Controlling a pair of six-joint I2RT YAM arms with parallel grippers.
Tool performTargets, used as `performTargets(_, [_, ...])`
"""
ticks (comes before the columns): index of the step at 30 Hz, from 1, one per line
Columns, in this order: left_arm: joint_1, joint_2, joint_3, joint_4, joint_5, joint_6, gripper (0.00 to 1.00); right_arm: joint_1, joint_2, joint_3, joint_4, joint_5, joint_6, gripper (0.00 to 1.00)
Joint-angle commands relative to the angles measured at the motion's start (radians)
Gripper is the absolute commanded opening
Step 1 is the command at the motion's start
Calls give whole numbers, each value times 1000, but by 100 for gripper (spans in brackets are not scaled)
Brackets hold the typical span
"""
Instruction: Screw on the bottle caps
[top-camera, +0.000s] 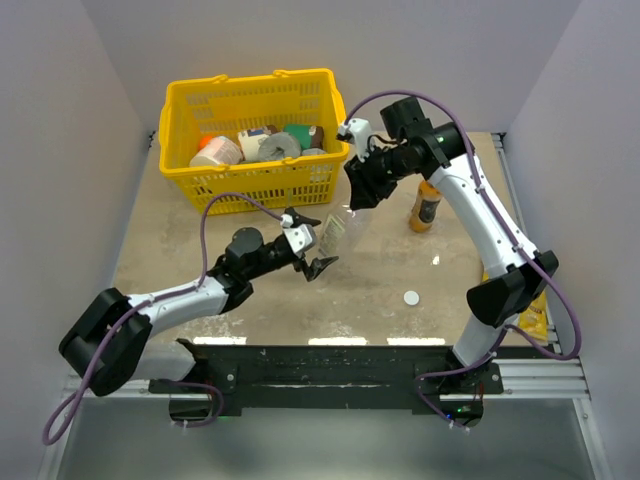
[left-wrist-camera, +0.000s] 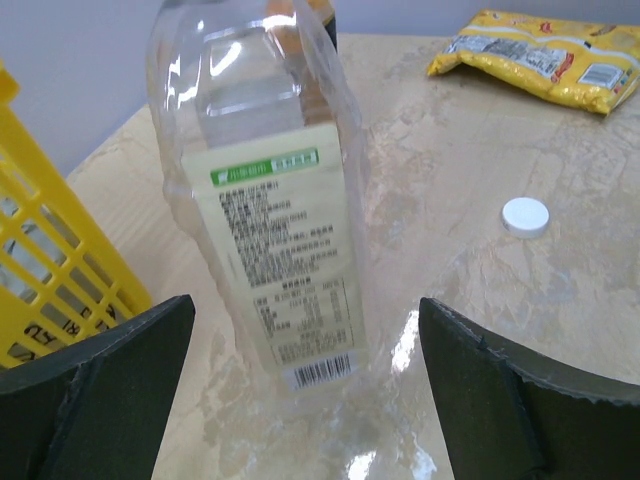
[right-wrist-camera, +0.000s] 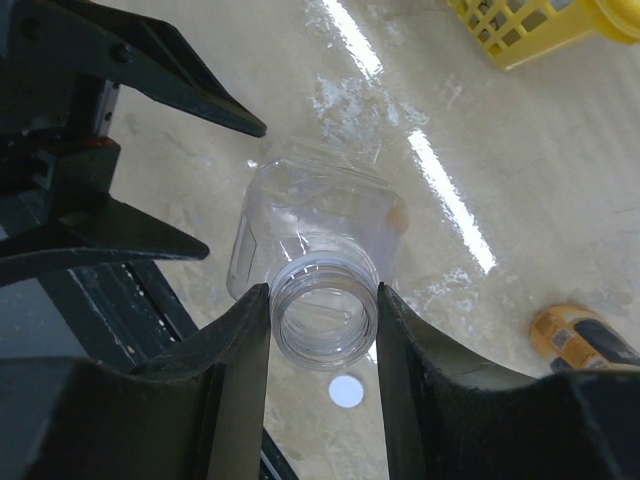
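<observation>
Right jaws clamping uncapped clear bottle (right-wrist-camera: 310, 225), yellow basket (top-camera: 260, 180) holding tubs (top-camera: 216, 152)

Bright, even overhead light on the table (top-camera: 390, 270), and the shadows are soft, with just a faint one along the near side of the basket (top-camera: 260, 180). White strips of glare sit on the table's near edge.

In the left wrist view the clear bottle (left-wrist-camera: 270, 230) has a sharp label, glints up high and a shiny patch on the tabletop by its base. The left fingers (left-wrist-camera: 110, 370) are dark and soft.

In the right wrist view long white glare streaks cross the table. The bottle's mouth is crisp, the orange bottle (right-wrist-camera: 575, 340) at right blurs, and the right fingers (right-wrist-camera: 230, 390) are near-black with little detail.
</observation>
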Motion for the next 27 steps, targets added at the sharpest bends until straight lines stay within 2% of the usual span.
performTargets(1, [-41, 64, 73, 82, -60, -22, 100, 1, -29, -11, 54, -85, 58, 0])
performTargets(4, [-69, 110, 93, 77, -92, -14, 99, 3, -22, -8, 63, -124, 78, 0])
performTargets(8, [-77, 153, 100, 88, -261, -31, 99, 3, -27, -4, 65, -164, 89, 0])
performTargets(11, [-77, 170, 93, 99, -286, -30, 99, 1, -41, -33, 65, -205, 92, 0])
performTargets(18, [-77, 153, 72, 120, -276, -42, 80, 1, -59, -76, 63, -210, 76, 0])
performTargets(21, [-77, 135, 47, 120, -269, -39, 74, 3, -53, -70, 60, -198, 73, 5])
performTargets(23, [-77, 115, 24, 119, -263, -28, 67, 1, -49, -54, 60, -191, 69, 19])
performTargets(24, [-77, 109, 17, 119, -263, -25, 60, 1, -47, -47, 57, -187, 69, 36])
performTargets(26, [-77, 88, -5, 111, -266, -23, 60, 1, -45, -2, 51, -176, 52, 53])
performTargets(27, [-75, 80, -12, 105, -266, -23, 57, -2, -44, 25, 27, -173, 37, 65])
